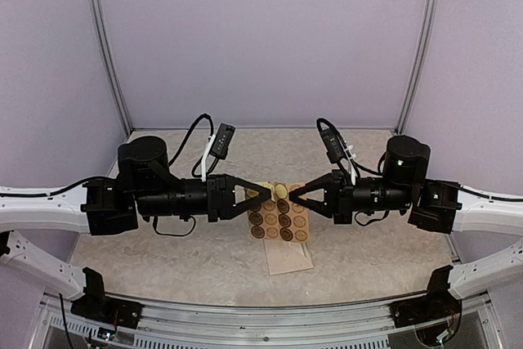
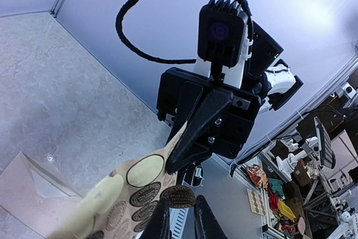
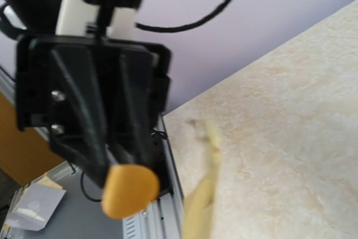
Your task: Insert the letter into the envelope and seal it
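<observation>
Top external shows both arms meeting tip to tip above the middle of the table (image 1: 163,259). The right fingers (image 1: 296,195) are clamped on the top corner of the sheet (image 1: 278,222) of round brown seals, which hangs tilted in the air. The left fingers (image 1: 263,194) stand narrow, pinching one sticker (image 3: 130,190) by its rim. I cannot tell whether it is fully free of the sheet. The envelope (image 1: 292,261) lies flat on the table just below the sheet, its far end hidden by it. Whether its flap is down cannot be told, and no letter is in sight.

The step in hand looks like peeling a seal. It would go best by drawing the sticker away low, along the sheet rather than straight off it, with the right grip firm so the sheet does not follow. Gripping only the rim would leave the glue face clean for the flap.

Open table lies to the left and on the far side. The back wall (image 1: 261,55) and near rail (image 1: 261,316) are well apart from the tips. The tight spot is between the two sets of fingers, which are nearly touching.
</observation>
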`<action>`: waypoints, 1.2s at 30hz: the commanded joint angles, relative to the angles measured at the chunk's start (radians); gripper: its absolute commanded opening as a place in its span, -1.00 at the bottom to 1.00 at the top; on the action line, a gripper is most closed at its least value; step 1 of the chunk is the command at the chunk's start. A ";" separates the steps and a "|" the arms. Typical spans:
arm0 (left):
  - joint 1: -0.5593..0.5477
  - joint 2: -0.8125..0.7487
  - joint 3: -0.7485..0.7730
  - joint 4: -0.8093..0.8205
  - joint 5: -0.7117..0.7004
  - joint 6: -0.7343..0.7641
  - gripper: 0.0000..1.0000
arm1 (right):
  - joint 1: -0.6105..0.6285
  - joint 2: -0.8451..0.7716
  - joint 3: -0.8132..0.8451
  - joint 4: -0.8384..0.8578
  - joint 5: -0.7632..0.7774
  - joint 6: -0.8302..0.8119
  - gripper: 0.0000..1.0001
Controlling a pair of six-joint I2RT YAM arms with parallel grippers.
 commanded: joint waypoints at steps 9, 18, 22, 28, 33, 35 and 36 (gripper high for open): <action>0.016 -0.052 -0.030 -0.018 -0.031 0.005 -0.71 | -0.060 -0.032 -0.011 -0.085 0.144 0.058 -1.00; 0.069 -0.030 -0.063 -0.011 0.005 0.007 -0.70 | -0.404 -0.031 -0.172 -0.142 0.143 0.119 -1.00; 0.080 -0.009 -0.072 -0.005 0.028 0.003 -0.70 | -0.560 0.001 -0.255 -0.084 0.083 0.114 -1.00; 0.080 0.017 -0.079 -0.014 0.041 0.002 -0.69 | -0.742 0.069 -0.320 -0.032 0.009 0.085 -0.95; 0.080 0.013 -0.102 -0.008 0.070 0.017 -0.63 | -0.796 0.040 -0.298 -0.121 0.063 0.028 0.32; 0.080 0.004 -0.115 0.002 0.083 0.026 -0.61 | -0.798 -0.002 -0.276 -0.172 0.102 0.007 0.60; 0.080 -0.002 -0.120 0.007 0.090 0.029 -0.61 | -0.798 -0.025 -0.262 -0.194 0.109 -0.002 0.68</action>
